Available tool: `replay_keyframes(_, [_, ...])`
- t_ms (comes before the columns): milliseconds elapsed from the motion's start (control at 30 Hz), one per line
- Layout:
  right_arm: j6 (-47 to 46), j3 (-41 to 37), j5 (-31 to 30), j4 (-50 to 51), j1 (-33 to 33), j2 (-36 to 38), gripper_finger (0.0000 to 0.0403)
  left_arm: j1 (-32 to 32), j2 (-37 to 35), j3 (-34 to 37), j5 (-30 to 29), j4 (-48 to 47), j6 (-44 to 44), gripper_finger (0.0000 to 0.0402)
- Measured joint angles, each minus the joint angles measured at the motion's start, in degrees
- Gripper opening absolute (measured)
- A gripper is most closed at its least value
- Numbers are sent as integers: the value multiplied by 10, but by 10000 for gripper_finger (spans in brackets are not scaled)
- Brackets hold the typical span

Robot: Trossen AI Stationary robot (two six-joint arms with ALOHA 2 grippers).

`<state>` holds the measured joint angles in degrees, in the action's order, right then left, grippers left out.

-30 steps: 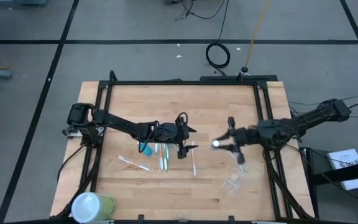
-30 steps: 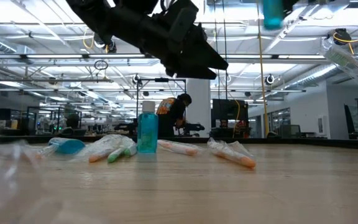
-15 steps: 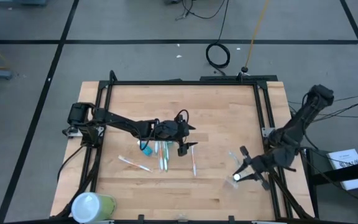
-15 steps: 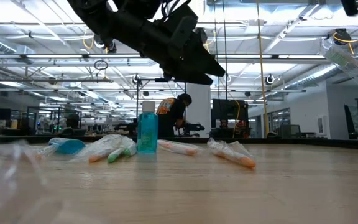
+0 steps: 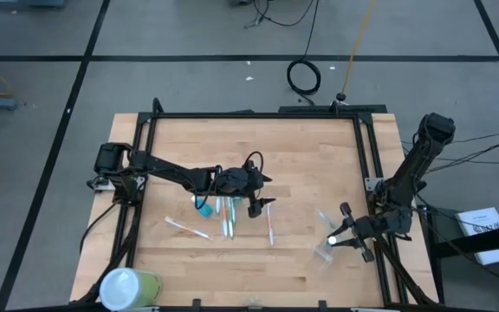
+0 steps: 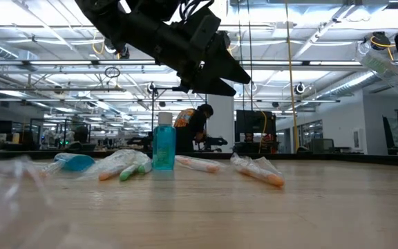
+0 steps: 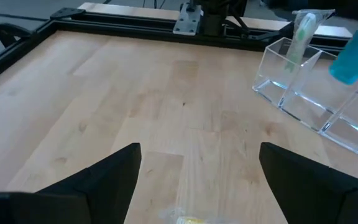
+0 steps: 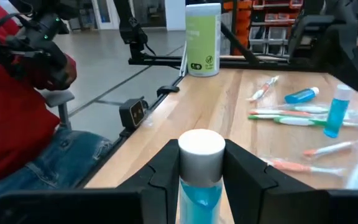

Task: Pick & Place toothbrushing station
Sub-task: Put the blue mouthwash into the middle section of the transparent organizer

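**Right arm brought a teal tube over the clear holder**

The right gripper (image 5: 343,236) was clamped on a small teal tube (image 8: 201,171) with a white cap, and hung just above the clear plastic holder (image 5: 326,249) near the table's right edge. A second earlier that arm had been near the table's middle; half a second earlier it had swung almost to its present spot. The tube looked nearly ready to go into a compartment; one toothbrush (image 7: 301,34) already stood in the holder. The left gripper (image 5: 259,204) stayed wide and empty over the remaining toothbrushes (image 5: 226,217) and the upright tube (image 6: 164,142), unchanged across the frames.
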<state>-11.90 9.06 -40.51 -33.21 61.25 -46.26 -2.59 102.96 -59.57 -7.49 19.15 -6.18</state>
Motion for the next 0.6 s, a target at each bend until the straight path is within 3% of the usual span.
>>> replay_keyframes(367, [-10, -57, 33, -58, 0, 0, 88, 0, 0, 0, 0, 4, -1, 338])
replay_keyframes(600, [-47, -58, 30, -46, -1, 0, 167, 0, 0, 0, 0, 6, -1, 338])
